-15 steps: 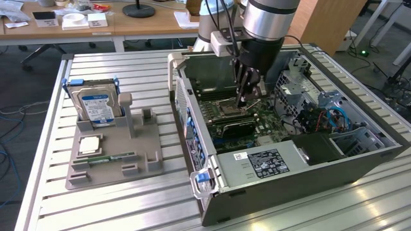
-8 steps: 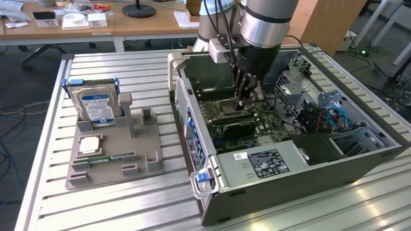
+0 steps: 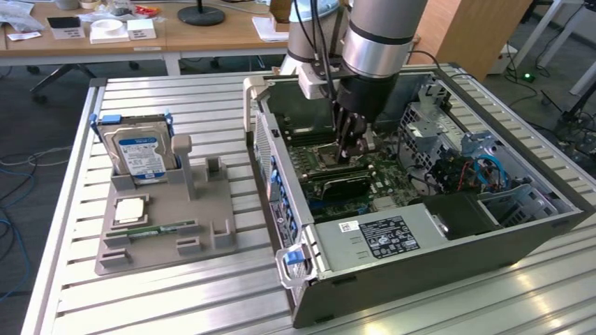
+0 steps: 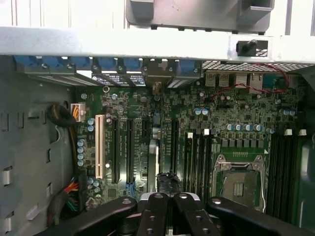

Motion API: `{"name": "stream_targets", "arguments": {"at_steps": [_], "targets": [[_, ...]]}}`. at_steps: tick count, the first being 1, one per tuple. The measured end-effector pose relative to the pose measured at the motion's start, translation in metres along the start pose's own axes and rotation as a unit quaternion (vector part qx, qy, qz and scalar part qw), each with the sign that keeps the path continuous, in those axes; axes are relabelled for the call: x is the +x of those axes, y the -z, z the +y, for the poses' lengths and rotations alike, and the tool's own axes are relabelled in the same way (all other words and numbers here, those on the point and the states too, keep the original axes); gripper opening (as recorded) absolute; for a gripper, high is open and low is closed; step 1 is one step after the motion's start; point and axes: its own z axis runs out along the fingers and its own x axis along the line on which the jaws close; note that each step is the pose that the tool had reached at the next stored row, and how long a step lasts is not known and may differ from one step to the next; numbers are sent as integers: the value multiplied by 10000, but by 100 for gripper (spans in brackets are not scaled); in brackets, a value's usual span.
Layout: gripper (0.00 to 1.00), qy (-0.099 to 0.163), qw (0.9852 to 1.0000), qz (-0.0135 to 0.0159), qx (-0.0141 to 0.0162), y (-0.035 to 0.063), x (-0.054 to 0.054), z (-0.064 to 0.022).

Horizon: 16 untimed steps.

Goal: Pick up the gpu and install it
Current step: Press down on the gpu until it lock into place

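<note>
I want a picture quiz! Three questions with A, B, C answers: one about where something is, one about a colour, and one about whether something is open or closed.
1. Where is the claw?
A. Inside the computer case, over the motherboard
B. Over the grey holder
C. Above the wooden desks

2. What colour is the label on the hard drive?
A. Red
B. Blue and white
C. Yellow

3. How is the computer case's side?
A. Open
B. Closed
C. Taped over

Answers:
1 A, the arm reaches down into the case.
2 B, the label facing us is blue and white.
3 A, you can see the motherboard inside.
</note>
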Motion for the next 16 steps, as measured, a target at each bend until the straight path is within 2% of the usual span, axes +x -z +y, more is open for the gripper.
{"name": "stream_targets", "arguments": {"at_steps": [4,16], "targets": [[11,-10,10000,1,0,-67,0,28],[11,-28,10000,1,0,-284,5,37]]}}
